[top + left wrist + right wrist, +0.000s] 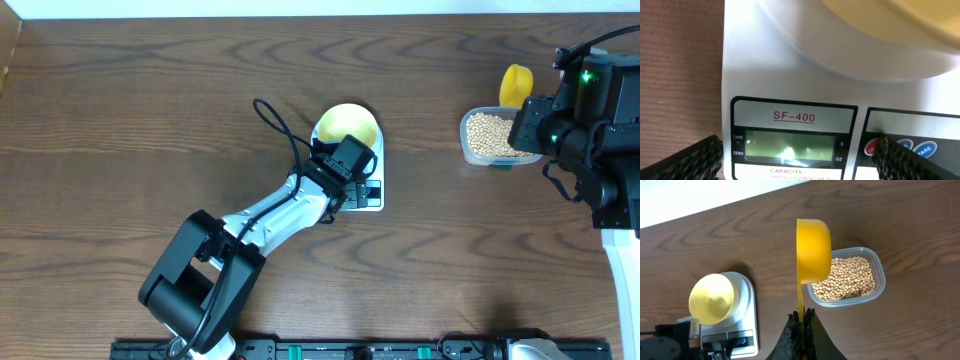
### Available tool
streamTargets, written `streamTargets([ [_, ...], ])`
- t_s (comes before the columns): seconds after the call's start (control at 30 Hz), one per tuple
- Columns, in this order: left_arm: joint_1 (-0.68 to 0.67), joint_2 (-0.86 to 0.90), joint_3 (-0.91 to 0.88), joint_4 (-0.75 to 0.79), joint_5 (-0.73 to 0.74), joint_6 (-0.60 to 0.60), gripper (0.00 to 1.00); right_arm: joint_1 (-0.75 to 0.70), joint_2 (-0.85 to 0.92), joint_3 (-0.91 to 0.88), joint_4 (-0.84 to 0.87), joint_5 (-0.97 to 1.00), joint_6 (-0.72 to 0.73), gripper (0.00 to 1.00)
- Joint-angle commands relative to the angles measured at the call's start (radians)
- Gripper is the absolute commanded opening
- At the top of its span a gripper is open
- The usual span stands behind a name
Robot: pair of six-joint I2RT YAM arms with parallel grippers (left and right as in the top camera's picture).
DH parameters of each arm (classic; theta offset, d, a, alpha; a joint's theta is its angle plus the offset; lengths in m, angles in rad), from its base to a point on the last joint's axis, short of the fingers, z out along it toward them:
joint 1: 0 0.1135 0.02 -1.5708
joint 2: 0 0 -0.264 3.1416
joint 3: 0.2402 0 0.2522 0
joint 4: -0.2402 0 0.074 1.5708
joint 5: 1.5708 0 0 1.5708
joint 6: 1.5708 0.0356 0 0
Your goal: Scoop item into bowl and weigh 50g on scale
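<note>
The pale-yellow bowl (347, 125) stands on the white scale (372, 197) and shows no beans inside in the right wrist view (712, 300). My left gripper (350, 168) is open over the scale's front panel. In its own view (799, 141) the jaws straddle the lit display (790, 147), and the right fingertip touches the red button (871, 147). No digits are readable. My right gripper (802, 316) is shut on the handle of the bright yellow scoop (814, 250), held on its side above the beans (850, 277).
The beans lie in a clear plastic tub (880, 282) at the right of the table (488, 137), apart from the scale (747, 310). Bare brown wood lies between the scale and the tub. The left arm stretches from the front edge to the scale.
</note>
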Motion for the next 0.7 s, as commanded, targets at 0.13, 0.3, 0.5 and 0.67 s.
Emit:
streamTargets([
  [0.13, 0.002, -0.051, 0.023, -0.034, 0.006, 0.058, 0.98, -0.008, 0.000, 0.014, 0.002, -0.002, -0.015, 0.01],
  [0.3, 0.002, -0.188, 0.023, -0.053, 0.092, 0.054, 0.98, -0.008, 0.000, 0.014, 0.002, -0.003, -0.015, 0.01],
  [0.5, 0.019, -0.392, 0.023, -0.137, 0.123, 0.044, 0.98, -0.008, 0.000, 0.014, -0.008, -0.031, -0.015, 0.01],
  [0.67, 0.148, -0.547, 0.023, -0.292, 0.161, 0.089, 0.98, -0.008, 0.000, 0.014, -0.019, -0.052, -0.016, 0.01],
])
